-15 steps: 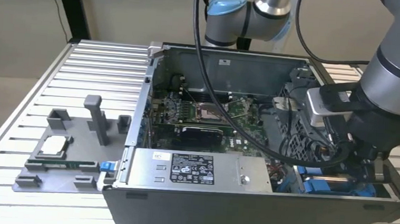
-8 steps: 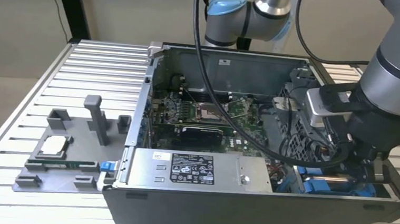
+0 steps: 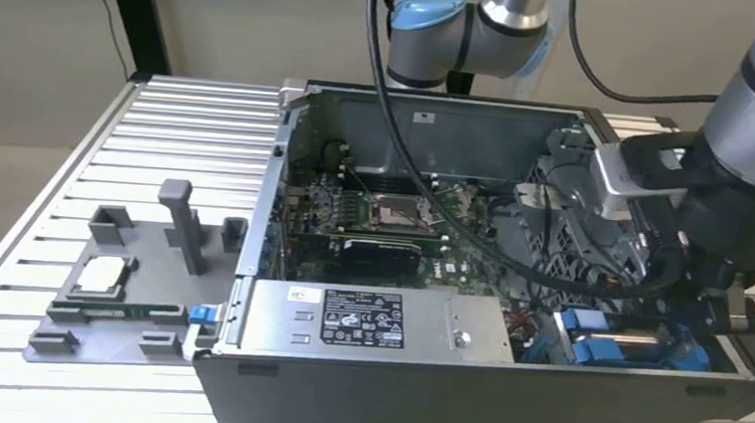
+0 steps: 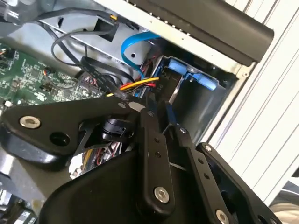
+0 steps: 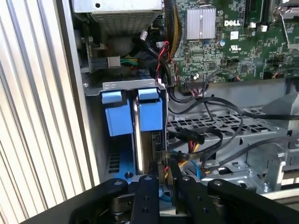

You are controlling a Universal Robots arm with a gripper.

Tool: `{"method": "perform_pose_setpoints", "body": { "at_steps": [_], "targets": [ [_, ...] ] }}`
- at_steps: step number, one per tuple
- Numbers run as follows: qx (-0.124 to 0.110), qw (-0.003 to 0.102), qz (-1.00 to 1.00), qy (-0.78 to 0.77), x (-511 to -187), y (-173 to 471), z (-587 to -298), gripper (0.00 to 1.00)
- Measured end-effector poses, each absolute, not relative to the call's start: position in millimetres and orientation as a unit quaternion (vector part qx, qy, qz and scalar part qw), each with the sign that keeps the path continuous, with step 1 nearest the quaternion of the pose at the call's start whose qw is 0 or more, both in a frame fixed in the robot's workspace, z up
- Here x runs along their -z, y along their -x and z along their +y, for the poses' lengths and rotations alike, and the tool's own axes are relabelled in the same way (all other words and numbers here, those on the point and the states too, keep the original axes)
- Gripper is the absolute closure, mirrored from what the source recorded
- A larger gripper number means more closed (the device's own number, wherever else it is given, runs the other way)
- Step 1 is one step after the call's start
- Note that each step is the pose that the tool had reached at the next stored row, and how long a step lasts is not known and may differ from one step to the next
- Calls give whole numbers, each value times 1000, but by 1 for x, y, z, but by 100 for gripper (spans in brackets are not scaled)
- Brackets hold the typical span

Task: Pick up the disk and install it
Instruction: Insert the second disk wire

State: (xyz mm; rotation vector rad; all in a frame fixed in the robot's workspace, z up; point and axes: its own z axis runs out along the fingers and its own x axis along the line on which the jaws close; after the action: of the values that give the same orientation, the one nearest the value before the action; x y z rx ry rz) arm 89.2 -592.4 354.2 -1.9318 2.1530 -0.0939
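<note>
Evidently the work is at the drive bay: in the exterior view the arm reaches down into the open computer case (image 3: 272, 194) at its near corner on the exterior view's right, where the disk (image 3: 627, 347), a silver body in its blue carrier, sits low in the bay beside the big grey power supply (image 3: 363, 320). In the first wrist view the gripper (image 5: 163, 184) sits right over the edge of the disk (image 5: 136, 140), which stands on edge in the slot between two blue carrier tabs (image 5: 117, 119), guided by the bay's metal wall (image 5: 93, 140); that upright posture suits a slot that accepts the drive only edge-on. The black fingers (image 5: 145, 196) stand close together, with a dark part and a blue sliver between them, but I judge them empty, with the disk's carrier sitting free in the bay. In the second wrist view the gripper (image 4: 161, 119) points into the same blue-lined bay (image 4: 196, 79), with the bundled cables (image 4: 135, 86) running in beside the fingers, next to the slot.
</note>
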Motion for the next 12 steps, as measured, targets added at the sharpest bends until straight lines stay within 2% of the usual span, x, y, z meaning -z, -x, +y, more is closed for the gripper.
{"method": "perform_pose_setpoints", "body": {
  "at_steps": [4,9,10,12],
  "targets": [
    [32,123,738,662,-371,-89,-592,0],
    [32,123,738,662,-373,-89,-592,0],
    [32,123,738,662,-373,-89,-592,100],
    [32,123,738,662,-373,-89,-592,100]
  ]
}}
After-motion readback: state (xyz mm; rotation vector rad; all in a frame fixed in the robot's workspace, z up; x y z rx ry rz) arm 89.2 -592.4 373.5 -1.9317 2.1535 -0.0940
